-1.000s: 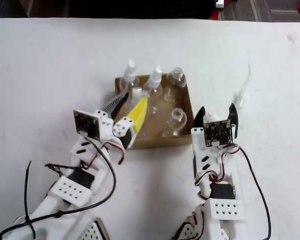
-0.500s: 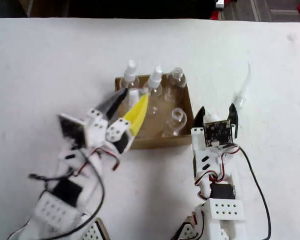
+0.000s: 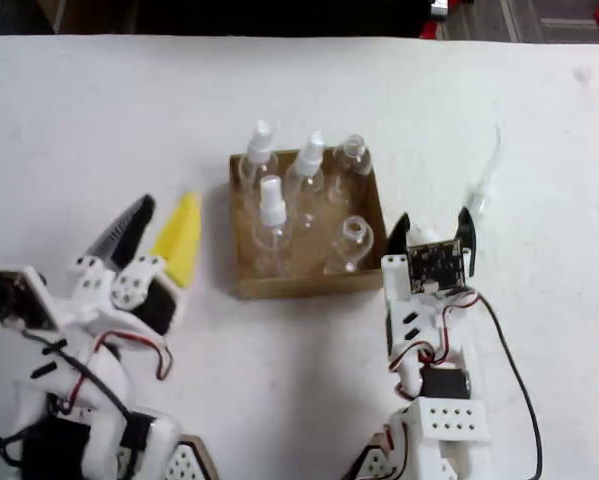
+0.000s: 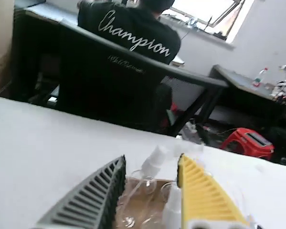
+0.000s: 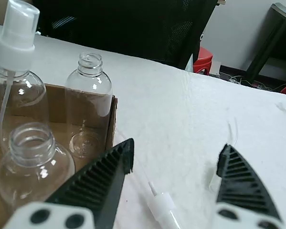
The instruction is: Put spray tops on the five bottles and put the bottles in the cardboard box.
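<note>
White plastic of a loose spray top [image 5: 161,206] lies on the table between the spread, empty jaws of my right claw [image 5: 177,148], just right of the cardboard box [image 3: 241,285], its long axis running roughly away from me. My left claw [image 3: 167,201], also spread, sits farther off. A second top [image 3: 478,200] beside my outer finger looks faint, and its tube is hard to trace.

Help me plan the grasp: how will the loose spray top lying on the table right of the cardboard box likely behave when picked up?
The spray top looks small and plastic, so it is probably very light and easily nudged across the smooth table. Its long thin tube looks bendy and may flex or snag. Lying on its side, it could roll.
</note>
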You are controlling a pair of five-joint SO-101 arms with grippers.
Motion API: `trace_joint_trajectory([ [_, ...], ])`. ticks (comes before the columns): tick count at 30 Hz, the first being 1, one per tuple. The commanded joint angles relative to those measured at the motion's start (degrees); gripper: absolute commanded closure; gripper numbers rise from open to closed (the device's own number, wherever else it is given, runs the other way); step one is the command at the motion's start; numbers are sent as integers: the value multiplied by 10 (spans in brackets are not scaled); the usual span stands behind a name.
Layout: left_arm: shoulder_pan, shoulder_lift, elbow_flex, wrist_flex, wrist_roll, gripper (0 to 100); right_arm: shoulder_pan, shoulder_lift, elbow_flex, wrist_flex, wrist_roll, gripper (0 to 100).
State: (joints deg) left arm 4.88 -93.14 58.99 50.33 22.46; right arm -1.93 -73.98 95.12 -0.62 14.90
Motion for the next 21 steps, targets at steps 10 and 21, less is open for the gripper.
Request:
trace_joint_trajectory([
  [10,-101,64,85,-28,-133,828,-12,-4,6,-15,0,737],
  [21,-101,-8,138,-49,-185,831,-14,-4,7,-15,2,737],
])
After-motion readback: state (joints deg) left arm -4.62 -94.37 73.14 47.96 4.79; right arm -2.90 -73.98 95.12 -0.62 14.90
